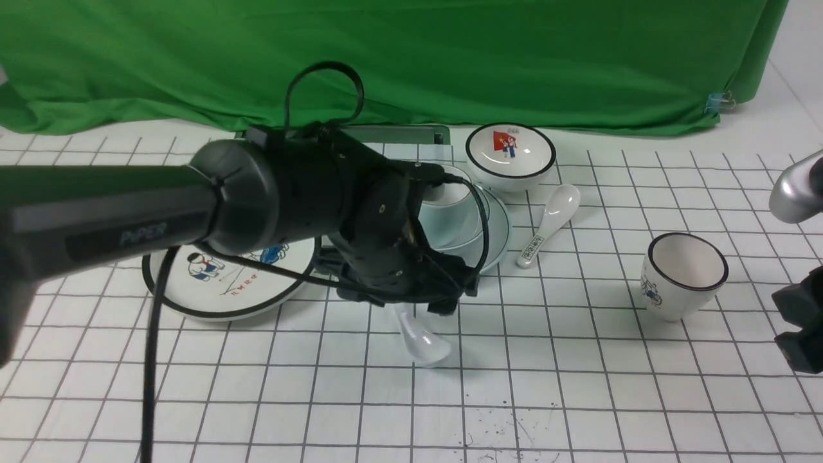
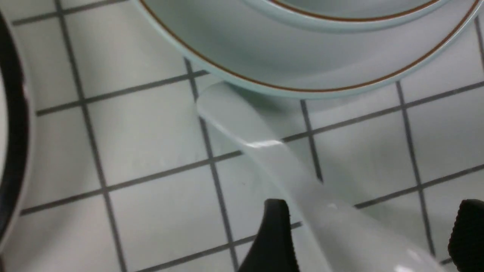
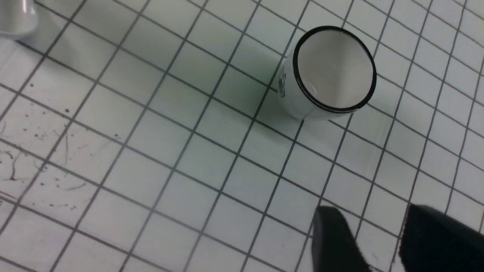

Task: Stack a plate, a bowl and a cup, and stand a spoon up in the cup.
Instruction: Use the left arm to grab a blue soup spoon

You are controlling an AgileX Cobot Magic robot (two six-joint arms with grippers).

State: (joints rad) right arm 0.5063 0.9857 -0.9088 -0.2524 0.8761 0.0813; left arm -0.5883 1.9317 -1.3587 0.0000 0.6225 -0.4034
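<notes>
The plain white spoon [image 1: 421,337] lies on the table just in front of the pale blue-green plate [image 1: 496,239]. The pale blue-green bowl [image 1: 472,235] sits on the plate, and the cup [image 1: 447,196] stands in it, mostly hidden by my left arm. My left gripper [image 1: 415,307] hangs right over the spoon's handle. In the left wrist view the gripper [image 2: 372,230] is open with the spoon [image 2: 321,204] between its fingers; the handle end points at the plate [image 2: 264,64], which carries the bowl [image 2: 340,17]. My right gripper [image 1: 800,325] is open and empty [image 3: 372,230].
A black-rimmed cup with a blue drawing [image 1: 683,275] stands near my right gripper, also in the right wrist view [image 3: 332,71]. A patterned-handle spoon [image 1: 550,222], a flag bowl [image 1: 511,154] and a cartoon plate [image 1: 225,283] surround the stack. Green cloth [image 1: 411,58] at the back.
</notes>
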